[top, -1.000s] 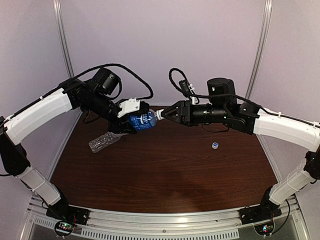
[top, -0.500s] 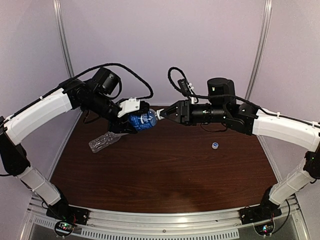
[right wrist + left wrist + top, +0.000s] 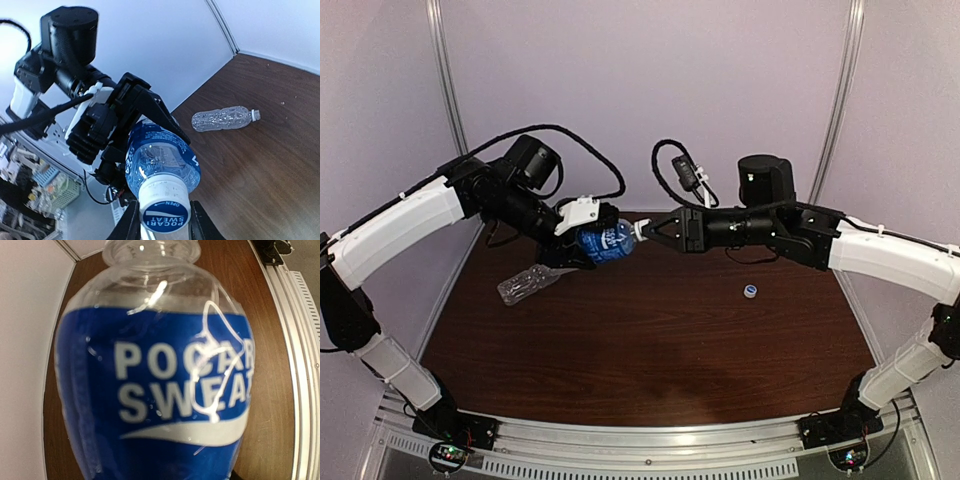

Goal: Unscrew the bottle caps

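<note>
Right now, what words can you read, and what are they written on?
"POCAR" over "SWEA", ends curving out of sight: blue label on the held bottle.
"OPEN" and "POCARI SWEAT", upside down: that bottle's white cap.
Loose cap on the table: too small to read.

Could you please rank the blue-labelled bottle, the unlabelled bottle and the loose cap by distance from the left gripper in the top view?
1. Blue-labelled bottle: held in the left gripper.
2. Unlabelled bottle: lying at left.
3. Loose cap: at right.
</note>
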Motion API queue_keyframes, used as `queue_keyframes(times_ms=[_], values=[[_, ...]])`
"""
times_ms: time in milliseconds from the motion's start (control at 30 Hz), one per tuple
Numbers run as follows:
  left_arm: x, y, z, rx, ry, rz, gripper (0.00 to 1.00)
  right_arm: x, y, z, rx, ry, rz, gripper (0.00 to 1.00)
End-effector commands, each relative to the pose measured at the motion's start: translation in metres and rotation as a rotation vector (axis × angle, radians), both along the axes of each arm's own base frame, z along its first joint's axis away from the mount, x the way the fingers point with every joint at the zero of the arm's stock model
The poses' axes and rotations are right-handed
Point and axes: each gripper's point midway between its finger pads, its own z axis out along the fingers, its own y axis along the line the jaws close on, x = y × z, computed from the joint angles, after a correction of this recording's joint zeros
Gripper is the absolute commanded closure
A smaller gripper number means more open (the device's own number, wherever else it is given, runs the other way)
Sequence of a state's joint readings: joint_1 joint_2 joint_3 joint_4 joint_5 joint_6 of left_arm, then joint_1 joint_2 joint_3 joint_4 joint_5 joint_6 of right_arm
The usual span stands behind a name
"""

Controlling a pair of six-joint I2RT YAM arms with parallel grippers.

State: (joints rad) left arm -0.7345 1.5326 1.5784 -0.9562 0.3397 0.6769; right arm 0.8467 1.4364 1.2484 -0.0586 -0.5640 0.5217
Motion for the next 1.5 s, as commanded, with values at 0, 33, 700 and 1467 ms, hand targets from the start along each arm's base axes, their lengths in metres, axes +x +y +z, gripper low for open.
queue_keyframes(times_ms=[0,33,700,1467], values=[[-0.029,-0.004,0.005,-0.043,0.066,-0.132,0.53,-0.030,-0.014,0.004,-0.102,-0.353,0.142,1.00],[-0.033,-0.004,0.003,-0.040,0.083,-0.148,0.53,-0.038,-0.016,0.002,-0.122,-0.424,0.179,1.00],[-0.051,0.000,-0.010,0.006,0.175,-0.237,0.53,-0.061,-0.045,-0.019,-0.467,-1.170,0.340,1.00],[0.007,-0.006,0.021,-0.035,-0.035,0.008,0.57,0.008,-0.028,0.021,-0.015,-0.149,-0.086,0.10]])
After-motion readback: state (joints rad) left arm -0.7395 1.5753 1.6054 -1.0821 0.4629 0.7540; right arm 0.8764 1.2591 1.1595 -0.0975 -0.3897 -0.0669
